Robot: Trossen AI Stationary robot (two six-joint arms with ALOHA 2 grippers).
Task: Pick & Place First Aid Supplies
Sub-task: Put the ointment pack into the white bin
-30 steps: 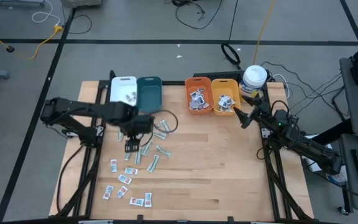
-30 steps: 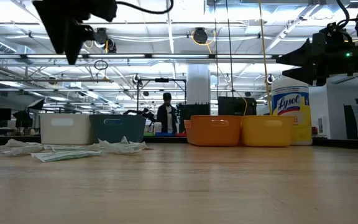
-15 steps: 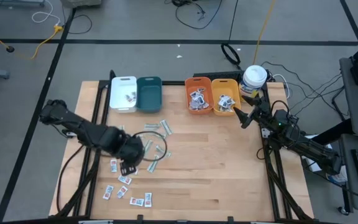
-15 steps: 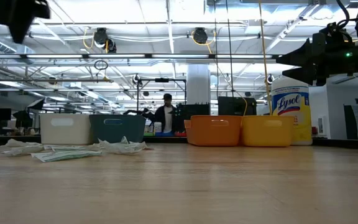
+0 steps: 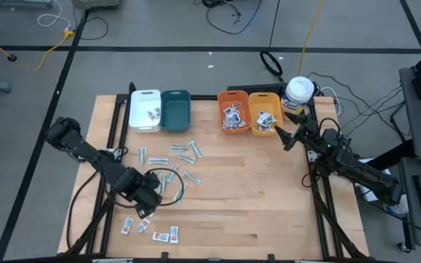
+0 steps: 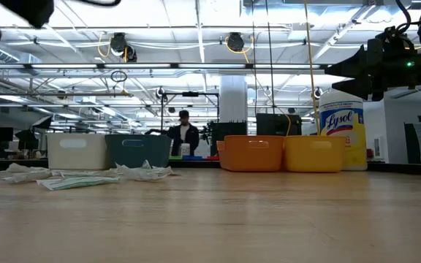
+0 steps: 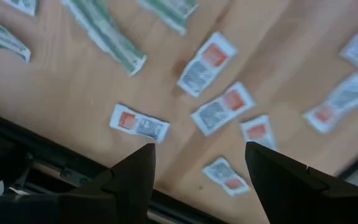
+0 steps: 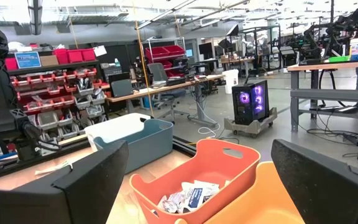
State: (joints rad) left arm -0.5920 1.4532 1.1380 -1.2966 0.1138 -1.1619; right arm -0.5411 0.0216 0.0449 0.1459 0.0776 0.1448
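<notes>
Small white packets with red print [image 5: 141, 219] lie flat on the table's near left part, and several show in the left wrist view [image 7: 139, 124]. Pale-green strips [image 5: 174, 157] [image 7: 107, 31] lie farther in. My left gripper [image 5: 146, 208] [image 7: 197, 180] hovers open and empty above the red-print packets. My right gripper [image 5: 282, 139] [image 8: 197, 186] waits open in the air by the yellow bin [image 5: 264, 112]. White packets with blue print lie in the orange bin [image 5: 232, 112] [image 8: 188, 196] and in the yellow one.
A white bin [image 5: 145, 109] holding a few packets and a teal bin [image 5: 175, 109] stand at the far left. The white canister with a yellow label [image 5: 299, 91] stands at the far right corner. Bare wood lies in the middle and right of the table [image 5: 254, 190]. A person stands far behind [image 6: 184, 135].
My left gripper has travelled from near the white and teal bins toward the table's near edge, past the green strips, and now hangs over the red-print packets. The packets and strips have stayed where they were. The person in the background has stepped sideways.
</notes>
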